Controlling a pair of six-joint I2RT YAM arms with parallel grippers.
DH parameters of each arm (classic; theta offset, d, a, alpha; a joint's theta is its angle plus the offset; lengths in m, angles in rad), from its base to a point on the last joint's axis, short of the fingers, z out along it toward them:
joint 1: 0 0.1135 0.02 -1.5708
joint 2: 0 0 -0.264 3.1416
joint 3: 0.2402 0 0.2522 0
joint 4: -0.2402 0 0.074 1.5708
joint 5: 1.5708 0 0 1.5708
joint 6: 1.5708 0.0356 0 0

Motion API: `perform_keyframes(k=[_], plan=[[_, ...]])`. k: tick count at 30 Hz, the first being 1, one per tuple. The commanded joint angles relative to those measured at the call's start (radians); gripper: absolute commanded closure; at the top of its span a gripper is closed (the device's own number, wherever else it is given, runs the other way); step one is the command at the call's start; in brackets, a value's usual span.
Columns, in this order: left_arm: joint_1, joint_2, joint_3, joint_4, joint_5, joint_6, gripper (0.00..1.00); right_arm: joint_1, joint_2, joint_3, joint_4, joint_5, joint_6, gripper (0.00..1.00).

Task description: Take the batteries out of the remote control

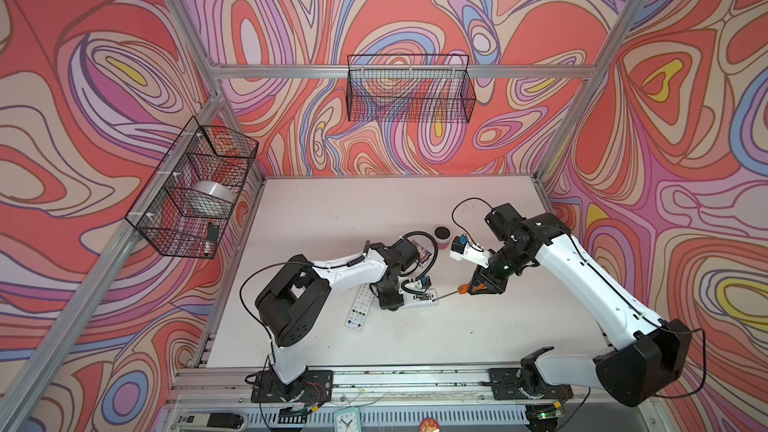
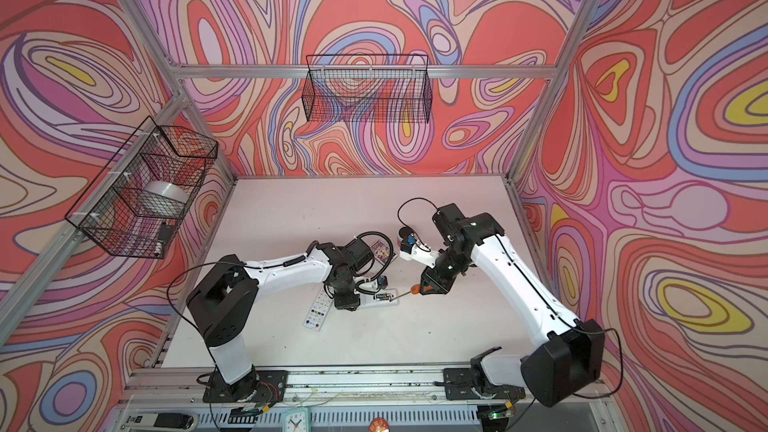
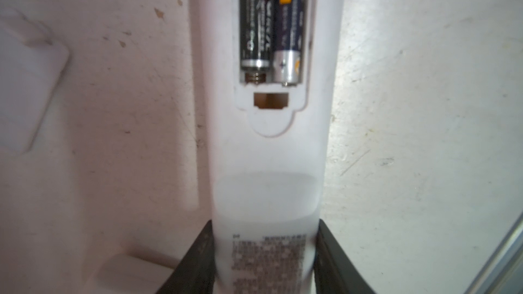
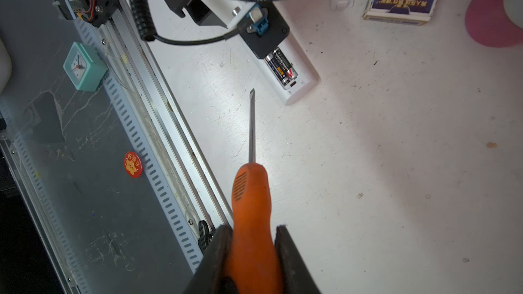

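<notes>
You pry light, slick batteries [image 3: 255,24] at spring end [image 3: 255,77]; right gripper [image 4: 253,234] clamps screwdriver [image 4: 250,190], left gripper [image 3: 265,224] clamps remote control [image 3: 268,151].

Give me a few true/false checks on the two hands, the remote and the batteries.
1. The right hand grips the screwdriver by its orange handle. True.
2. The battery compartment of the remote is covered. False: it is open, with two batteries lying side by side inside.
3. The left hand is clamped on the white remote. True.
4. The screwdriver tip is wedged under a battery. False: in the right wrist view it sits short of the remote's end and touches no battery.
</notes>
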Motion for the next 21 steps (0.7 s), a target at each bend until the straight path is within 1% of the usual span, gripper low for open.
perform_keyframes(k=[1,4,10,21], plan=[[-0.007,0.009,-0.002,-0.008,-0.022,-0.006,0.88,0.006,0.009,-0.002,0.041,0.038,-0.003,1.0],[-0.007,0.012,0.001,-0.018,-0.024,0.001,0.88,0.005,0.024,0.002,0.062,0.023,-0.01,1.0],[-0.007,0.008,-0.001,-0.02,-0.018,-0.01,0.88,0.005,0.078,0.007,0.087,0.051,0.01,1.0],[-0.008,0.018,0.014,-0.02,-0.013,-0.025,0.89,0.006,0.144,0.005,0.105,0.052,0.038,1.0]])
